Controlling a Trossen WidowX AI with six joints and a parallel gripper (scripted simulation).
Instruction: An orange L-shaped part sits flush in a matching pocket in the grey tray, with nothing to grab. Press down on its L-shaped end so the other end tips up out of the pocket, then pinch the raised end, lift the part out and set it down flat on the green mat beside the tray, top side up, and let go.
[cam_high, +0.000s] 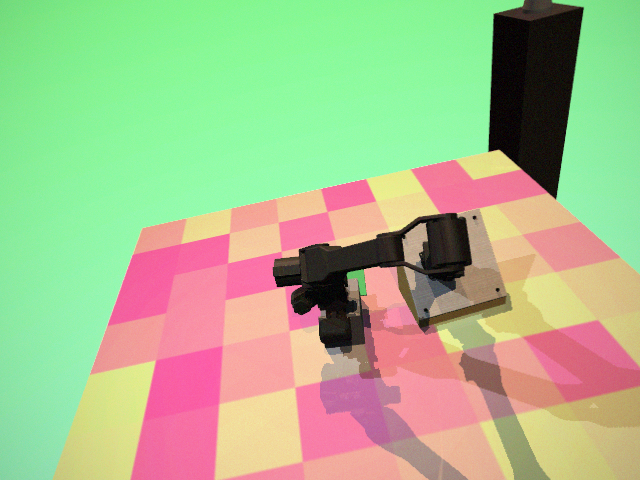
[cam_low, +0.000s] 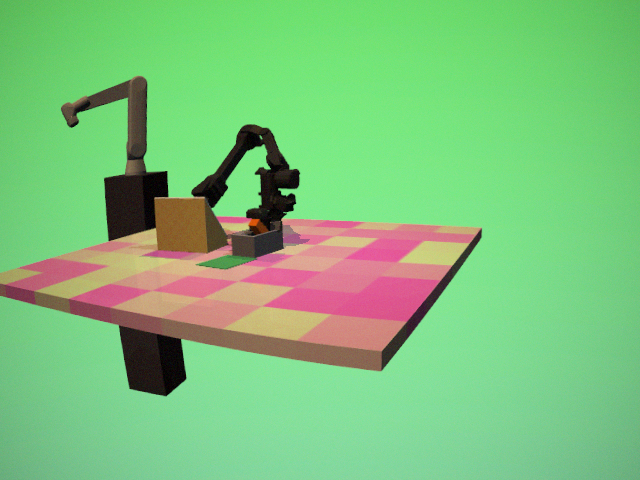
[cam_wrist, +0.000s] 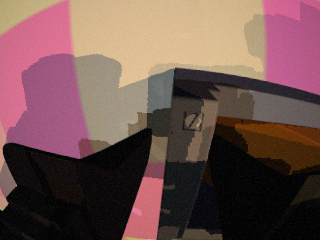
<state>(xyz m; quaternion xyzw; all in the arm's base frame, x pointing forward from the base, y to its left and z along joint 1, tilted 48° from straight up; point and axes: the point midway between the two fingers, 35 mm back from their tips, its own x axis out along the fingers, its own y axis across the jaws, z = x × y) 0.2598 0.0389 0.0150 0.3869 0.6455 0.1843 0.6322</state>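
The orange part (cam_low: 255, 225) (cam_wrist: 265, 142) is tipped in the grey tray (cam_high: 354, 285) (cam_low: 250, 246) (cam_wrist: 192, 145). Its raised end stands above the rim at the end near the mat in the exterior view. My gripper (cam_low: 272, 227) (cam_wrist: 180, 138) is partly open, with nothing gripped in its fingers. In the wrist view one finger is over the pocket, at the part's low end, and the other is outside the tray, with the end wall between them. The fingertip's contact with the part is hidden. The green mat (cam_high: 360, 281) (cam_low: 223, 262) lies flat beside the tray.
My arm's base stands on a wedge-shaped block (cam_high: 485, 266) (cam_low: 180, 224) close to the tray and mat. A second, grey arm (cam_low: 136, 116) stands on a dark pillar (cam_high: 509, 87) (cam_low: 123, 206) beyond the table edge. My arm hides much of the tray in the top view.
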